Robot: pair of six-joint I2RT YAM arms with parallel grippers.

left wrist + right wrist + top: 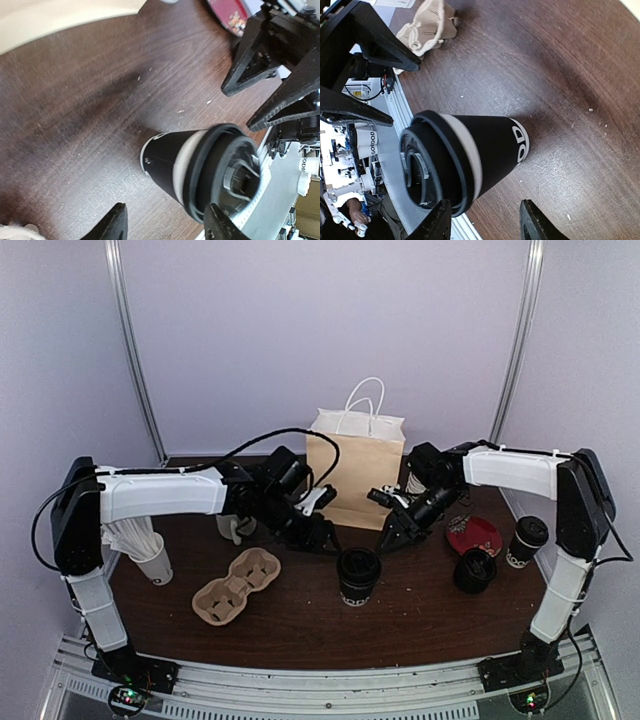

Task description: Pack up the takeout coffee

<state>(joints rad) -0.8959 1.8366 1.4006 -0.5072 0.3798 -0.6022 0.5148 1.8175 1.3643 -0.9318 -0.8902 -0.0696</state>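
One takeout coffee cup (358,576), black with a black lid and white lettering, stands upright mid-table. It shows in the left wrist view (170,162) and the right wrist view (492,147). My left gripper (318,536) is open and empty just behind and left of it; its jaws (167,227) are spread, not touching the cup. My right gripper (392,535) is open and empty just behind and right of it (485,225). A second black cup (526,541) stands at the far right.
A brown paper bag (355,475) with white handles stands open at the back centre. A cardboard cup carrier (237,585) lies front left. A white cup of sticks (150,550), a white mug (234,529), a red dish (474,535) and a black round object (474,571) are also on the table.
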